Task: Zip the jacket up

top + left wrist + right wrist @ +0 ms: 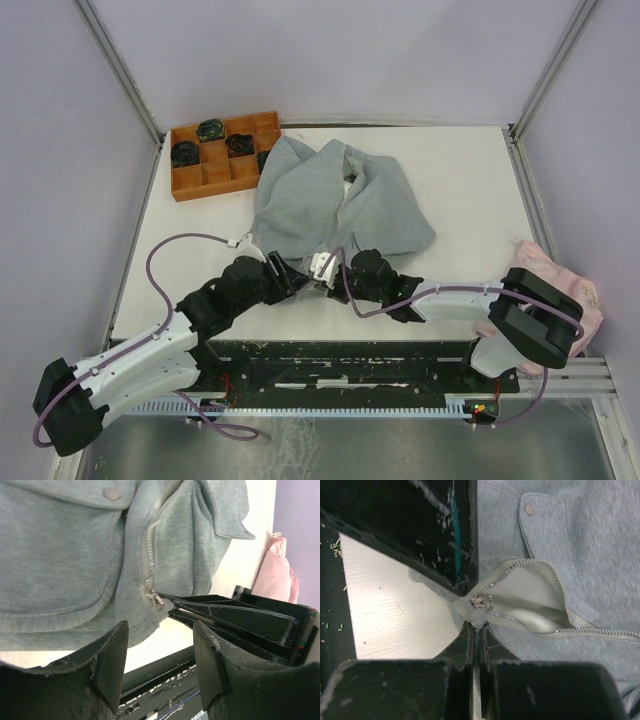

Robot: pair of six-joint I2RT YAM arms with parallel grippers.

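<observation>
The light grey jacket (335, 205) lies spread on the white table, its hem toward the arms and its front open above the zipper slider (481, 600). My right gripper (479, 629) is shut on the jacket's bottom hem just below that slider. In the left wrist view the slider (154, 600) sits at the base of the zipper teeth, and the right gripper's black fingers (225, 616) pinch the cloth beside it. My left gripper (160, 667) is open, close to the hem (75, 625), with nothing between its fingers. In the top view both grippers (297, 278) (330, 272) meet at the hem.
An orange compartment tray (190, 185) holding dark items stands at the back left, touching the jacket's shoulder. A pale pink cloth (575, 285) lies at the table's right edge, beside the right arm. The black mounting rail (340, 365) runs along the near edge.
</observation>
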